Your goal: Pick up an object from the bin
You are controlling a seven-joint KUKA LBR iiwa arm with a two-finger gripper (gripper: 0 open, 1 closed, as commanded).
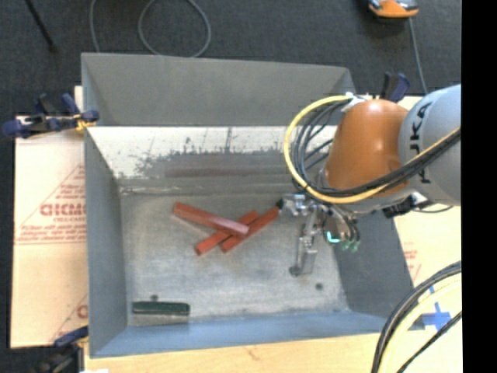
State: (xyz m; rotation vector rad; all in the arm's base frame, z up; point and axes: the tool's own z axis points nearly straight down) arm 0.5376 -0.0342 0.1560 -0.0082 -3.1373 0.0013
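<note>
My gripper [298,268] hangs low over the bare floor in the right part of the bin. Its fingers stand together, shut, and nothing shows between them. To its left lie crossed red sticks [247,229], the nearest end a short way from the gripper's upper part. A pale pink stick [217,221] lies across them, and another red stick [190,210] reaches up and left. None of them touches the gripper.
A dark green flat block [160,309] lies by the front wall in the bin's near left corner. The arm with its orange cover and looped cables hangs over the bin's right wall. Bare floor lies between the sticks and the block.
</note>
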